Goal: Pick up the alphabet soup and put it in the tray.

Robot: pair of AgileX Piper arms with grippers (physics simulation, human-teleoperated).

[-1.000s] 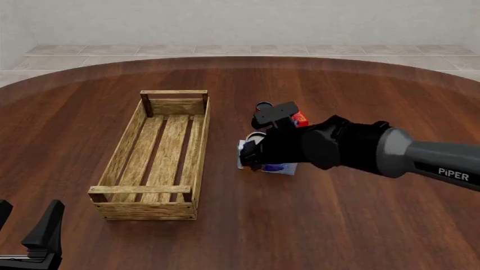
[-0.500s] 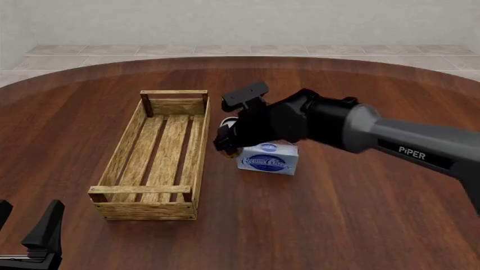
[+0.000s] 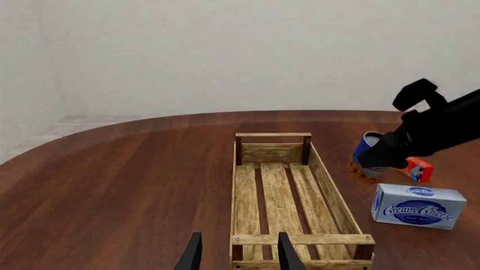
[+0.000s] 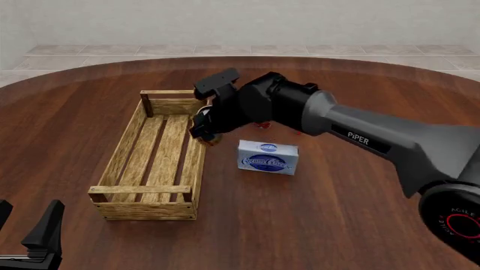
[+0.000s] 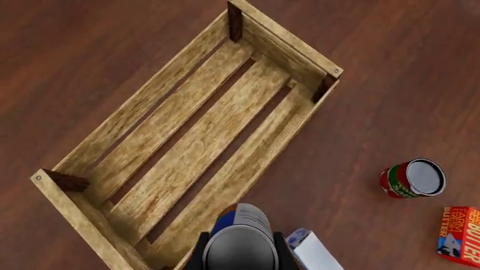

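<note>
Two claws in view, only one engaged. Right claw (image 4: pixel 204 130) clamped on small cylindrical alphabet soup can with blue label going orange at the base (image 3: pixel 367 159), held clear of dark wooden tabletop (image 4: pixel 338 197) and tilted, positioned just beside the right-hand long rail of long light wooden slatted tray (image 4: pixel 154 163), near its far end. Right wrist view confirms can's pale top (image 5: pixel 241 225) between the fingers with tray slats ahead, rail not yet crossed; can carried high, judged so as to clear the raised side before lowering. Left claw (image 3: pixel 237 256) parked low at near tabletop edge, fingers standing apart, holding nothing, pointed toward tray's near end bar. Blue and white cream cheese box (image 4: pixel 268 157) lying near the tray's right side; red can with green label (image 5: pixel 412 178) and red butter box (image 5: pixel 460 234) well apart from the carried can, clear of the path.
</note>
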